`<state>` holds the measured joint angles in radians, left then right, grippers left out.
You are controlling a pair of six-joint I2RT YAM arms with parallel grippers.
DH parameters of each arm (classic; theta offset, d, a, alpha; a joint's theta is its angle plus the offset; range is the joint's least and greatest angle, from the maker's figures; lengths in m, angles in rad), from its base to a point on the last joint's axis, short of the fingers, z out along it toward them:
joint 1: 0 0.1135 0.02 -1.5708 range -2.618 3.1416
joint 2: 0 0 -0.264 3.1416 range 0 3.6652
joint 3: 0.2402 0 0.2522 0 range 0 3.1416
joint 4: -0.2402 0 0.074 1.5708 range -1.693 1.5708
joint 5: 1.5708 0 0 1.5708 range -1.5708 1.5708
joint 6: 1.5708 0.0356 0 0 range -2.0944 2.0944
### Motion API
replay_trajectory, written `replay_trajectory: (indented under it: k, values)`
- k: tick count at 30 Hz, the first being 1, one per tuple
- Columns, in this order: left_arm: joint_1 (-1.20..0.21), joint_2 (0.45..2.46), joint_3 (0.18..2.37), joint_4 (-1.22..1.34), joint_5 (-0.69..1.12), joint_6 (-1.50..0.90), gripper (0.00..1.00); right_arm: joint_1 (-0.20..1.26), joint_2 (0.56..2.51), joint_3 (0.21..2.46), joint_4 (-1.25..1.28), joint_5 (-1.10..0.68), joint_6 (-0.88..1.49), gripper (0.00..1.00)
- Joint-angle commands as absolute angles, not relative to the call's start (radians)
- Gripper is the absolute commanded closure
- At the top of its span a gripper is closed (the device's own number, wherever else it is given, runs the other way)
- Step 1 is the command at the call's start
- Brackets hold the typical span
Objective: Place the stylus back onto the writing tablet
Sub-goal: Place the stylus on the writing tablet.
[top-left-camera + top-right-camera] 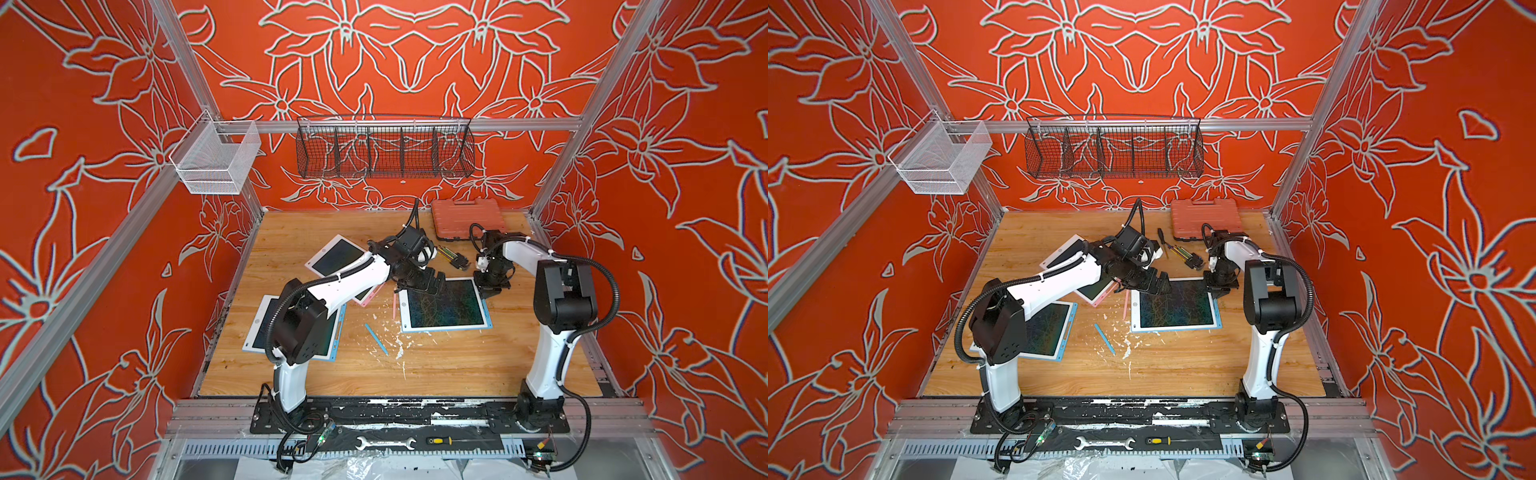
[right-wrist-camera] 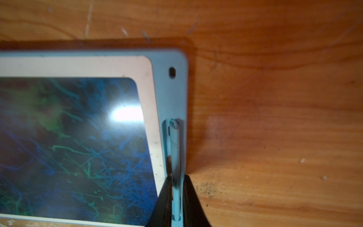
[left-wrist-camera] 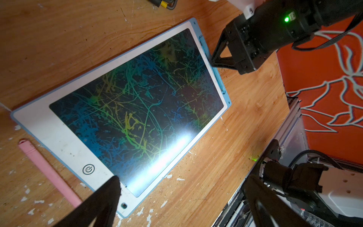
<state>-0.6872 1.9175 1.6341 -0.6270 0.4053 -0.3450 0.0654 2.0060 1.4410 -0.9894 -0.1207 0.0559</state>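
Note:
The writing tablet (image 1: pixel 444 307) (image 1: pixel 1177 307) lies flat on the wood table, white-framed with a blue rim and a dark screen full of coloured scribbles. In the right wrist view a light blue stylus (image 2: pixel 174 141) lies along the holder groove at the tablet's (image 2: pixel 78 137) side edge. My right gripper (image 2: pixel 176 178) (image 1: pixel 488 291) is shut on that stylus. The left wrist view shows the same stylus (image 3: pixel 217 78) on the tablet's (image 3: pixel 135 110) edge, under the right gripper (image 3: pixel 213 61). My left gripper (image 3: pixel 183 182) (image 1: pixel 424 282) hovers open over the tablet's other end, holding nothing.
A pink stylus (image 1: pixel 394 305) (image 3: pixel 49 173) lies just left of the tablet, and a loose blue stylus (image 1: pixel 376 338) lies in front. Two more tablets sit to the left, partly under the left arm. An orange case (image 1: pixel 467 218) and hex keys (image 1: pixel 453 255) are at the back.

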Motion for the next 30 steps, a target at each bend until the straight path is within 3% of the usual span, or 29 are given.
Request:
replay_trajectory:
  k: [1, 7, 30]
  values:
    - [-0.684, 1.876, 1.626, -0.623, 0.416, -0.352, 0.03, 0.066, 1.963, 1.433, -1.001, -0.127, 0.048, 0.84]
    - [-0.684, 1.873, 1.623, -0.623, 0.415, -0.352, 0.03, 0.066, 1.947, 1.427, -0.994, -0.125, 0.049, 0.82]
    - [-0.684, 1.847, 1.582, -0.603, 0.409, -0.372, 0.03, 0.071, 1.972, 1.428, -1.000, -0.155, 0.045, 0.94]
